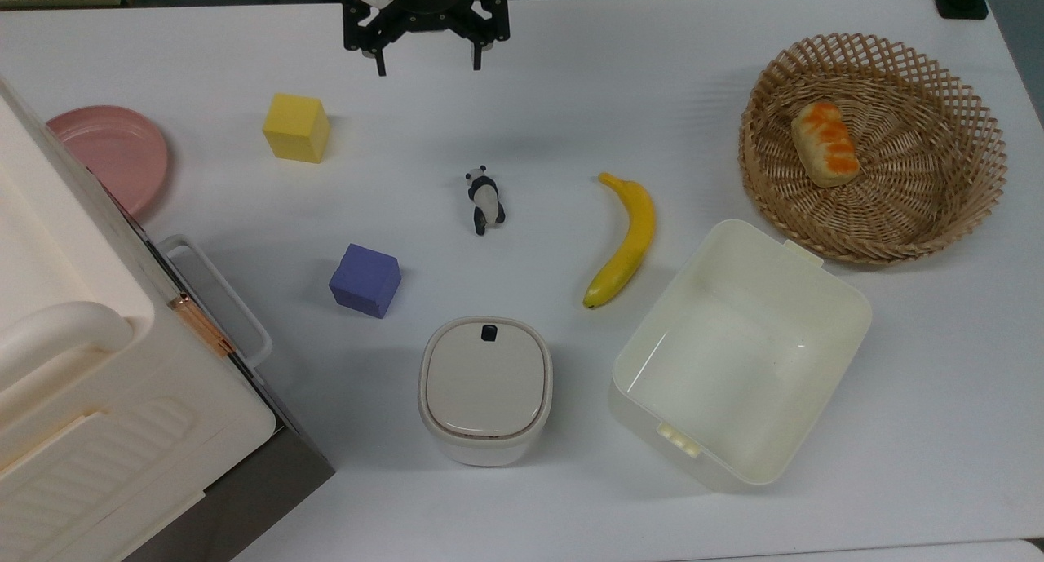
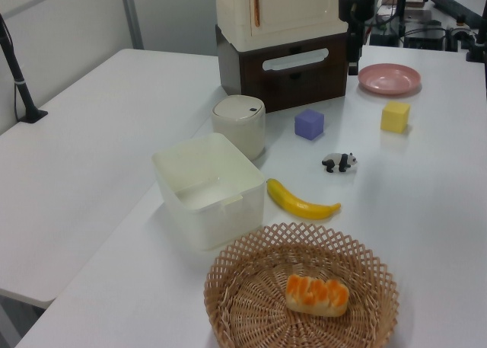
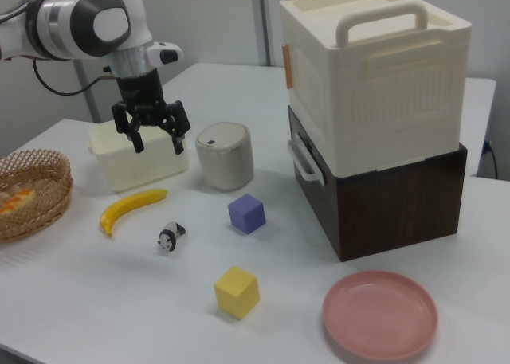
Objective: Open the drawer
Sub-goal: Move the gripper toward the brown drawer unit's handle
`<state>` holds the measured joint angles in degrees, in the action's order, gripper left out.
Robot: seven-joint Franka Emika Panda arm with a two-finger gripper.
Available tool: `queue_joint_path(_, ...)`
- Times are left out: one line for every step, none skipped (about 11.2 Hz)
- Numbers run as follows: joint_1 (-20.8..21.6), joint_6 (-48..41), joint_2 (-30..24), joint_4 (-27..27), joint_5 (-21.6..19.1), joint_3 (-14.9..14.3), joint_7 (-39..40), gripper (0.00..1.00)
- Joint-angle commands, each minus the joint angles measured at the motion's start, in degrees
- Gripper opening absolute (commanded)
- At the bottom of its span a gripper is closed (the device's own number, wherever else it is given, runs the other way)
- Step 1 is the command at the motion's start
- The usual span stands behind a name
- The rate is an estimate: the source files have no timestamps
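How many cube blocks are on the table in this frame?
2. The yellow cube sits near the pink plate; the purple cube sits in front of the drawer's white handle, beside the lidded bin. None looks hidden.

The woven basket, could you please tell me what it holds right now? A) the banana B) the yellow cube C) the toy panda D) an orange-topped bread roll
D: the orange-topped bread roll lies inside the woven basket, while the banana, toy panda and yellow cube sit on the table.
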<state>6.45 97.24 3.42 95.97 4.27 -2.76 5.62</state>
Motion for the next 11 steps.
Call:
queue_joint_path(-0.7,3.1,1.3,-2.2,3.6,0.4,9.0,1.00)
queue_joint_path(-0.8,6.0,2.0,-2.2,4.5,0.0,10.2,1.00)
queue_joint_path(-0.9,9.3,3.0,-2.2,6.6,-0.1,11.2,1.00)
queue_joint_path(-1.0,13.2,4.0,-2.2,8.0,-0.8,12.7,1.00)
queue_joint_path(-1.0,16.4,4.7,-2.2,8.2,-2.0,14.1,1.00)
queue_joint_path(-1.0,18.6,5.8,-2.2,8.5,-3.4,15.7,1.00)
queue_joint_path(-1.1,21.3,7.3,-2.2,8.6,-4.1,18.8,1.00)
queue_joint_path(-1.4,25.0,9.7,-2.2,8.7,-4.4,19.5,1.00)
queue_joint_path(-1.8,28.9,11.9,-2.3,9.3,-4.5,19.4,1.00)
queue_joint_path(-1.9,32.4,13.4,-2.2,11.7,-5.4,19.3,1.00)
queue_joint_path(-2.0,35.0,14.4,-2.2,14.3,-6.1,18.9,1.00)
